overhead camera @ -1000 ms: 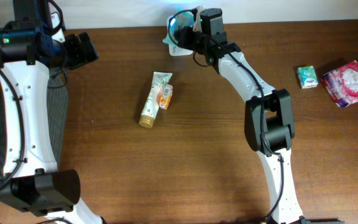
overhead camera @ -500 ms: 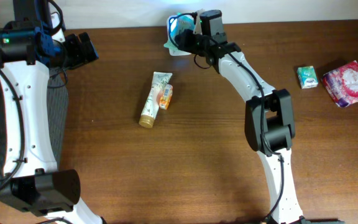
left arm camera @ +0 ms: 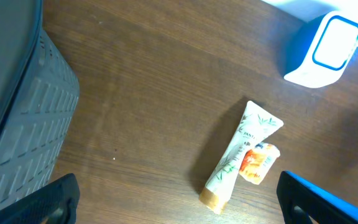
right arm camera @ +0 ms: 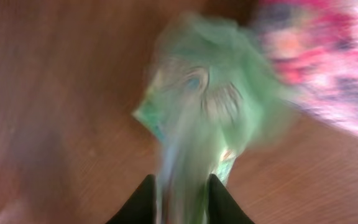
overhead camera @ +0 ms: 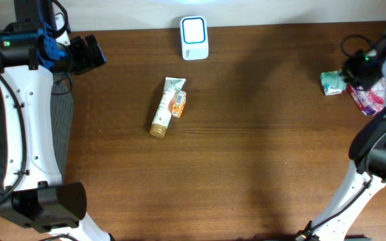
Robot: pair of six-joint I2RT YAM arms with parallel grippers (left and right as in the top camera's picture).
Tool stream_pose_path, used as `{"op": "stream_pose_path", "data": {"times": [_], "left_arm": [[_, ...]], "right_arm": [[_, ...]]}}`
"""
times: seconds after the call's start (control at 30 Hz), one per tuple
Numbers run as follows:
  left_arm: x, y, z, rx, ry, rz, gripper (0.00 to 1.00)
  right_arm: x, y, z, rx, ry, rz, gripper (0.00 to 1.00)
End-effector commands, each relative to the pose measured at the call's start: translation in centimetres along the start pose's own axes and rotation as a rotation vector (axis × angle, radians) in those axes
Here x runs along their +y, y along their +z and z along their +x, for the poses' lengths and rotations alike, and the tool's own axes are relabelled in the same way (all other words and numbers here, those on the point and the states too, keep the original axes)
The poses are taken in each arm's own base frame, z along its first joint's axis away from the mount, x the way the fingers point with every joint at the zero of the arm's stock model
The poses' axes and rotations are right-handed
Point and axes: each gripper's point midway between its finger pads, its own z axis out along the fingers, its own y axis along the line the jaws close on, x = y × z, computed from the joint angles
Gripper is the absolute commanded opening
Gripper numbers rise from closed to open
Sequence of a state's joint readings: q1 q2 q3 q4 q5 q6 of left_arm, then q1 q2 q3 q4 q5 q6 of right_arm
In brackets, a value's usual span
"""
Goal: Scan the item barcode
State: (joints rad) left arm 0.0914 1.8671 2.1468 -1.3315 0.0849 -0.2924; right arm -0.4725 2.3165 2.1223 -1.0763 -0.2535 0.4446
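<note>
Brown wooden worktop (overhead camera: 246, 147): near its right edge lies the green packet (overhead camera: 331, 83), just beside a pink packet (overhead camera: 369, 100). Right fingers (right arm camera: 143, 200) flank the green packet; blur hides both their grip and any print. Left fingers (left arm camera: 48, 202) spread wide, empty, far left. At the back edge stands the scanner (overhead camera: 194, 38); before it lie a tube (overhead camera: 164, 107) and an orange sachet (overhead camera: 178, 103), lettering unreadable.

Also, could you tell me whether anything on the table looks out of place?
Nothing looks spilled or damaged. The only untidy spot is mid-table: the small orange packet lies against the white tube, touching it. The green packet is too blurred in the right wrist view to judge.
</note>
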Motion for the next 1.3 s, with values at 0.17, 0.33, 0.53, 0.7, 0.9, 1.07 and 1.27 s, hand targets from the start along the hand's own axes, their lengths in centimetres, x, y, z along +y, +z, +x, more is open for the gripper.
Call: {"op": "stream_pose_path", "data": {"times": [0.17, 0.33, 0.53, 0.7, 0.9, 1.07, 1.27], "left_arm": [[0.1, -0.4, -0.3, -0.016, 0.0, 0.0, 0.99], [0.1, -0.4, -0.3, -0.016, 0.0, 0.0, 0.99], [0.1, -0.4, -0.3, -0.016, 0.0, -0.001, 0.99], [0.1, -0.4, -0.3, -0.016, 0.0, -0.001, 0.99], [0.1, -0.4, -0.3, -0.016, 0.0, 0.0, 0.99], [0.1, -0.4, -0.3, -0.016, 0.0, 0.0, 0.99], [0.1, -0.4, -0.3, -0.016, 0.0, 0.0, 0.99]], "right_arm": [[1.7, -2.9, 1.4, 0.072, -0.125, -0.174, 0.7], [12.9, -8.5, 10.2, 0.297, -0.395, -0.694, 0.7], [17.7, -3.2, 22.7, 0.456, -0.764, -0.439, 0.7], [23.7, 1.2, 31.2, 0.385, -0.804, -0.297, 0.69], [27.9, 5.0, 38.2, 0.235, -0.797, -0.208, 0.68], [27.8, 7.9, 41.5, 0.251, -0.839, -0.183, 0.73], [26.7, 9.3, 41.9, 0.277, -0.839, -0.146, 0.14]]}}
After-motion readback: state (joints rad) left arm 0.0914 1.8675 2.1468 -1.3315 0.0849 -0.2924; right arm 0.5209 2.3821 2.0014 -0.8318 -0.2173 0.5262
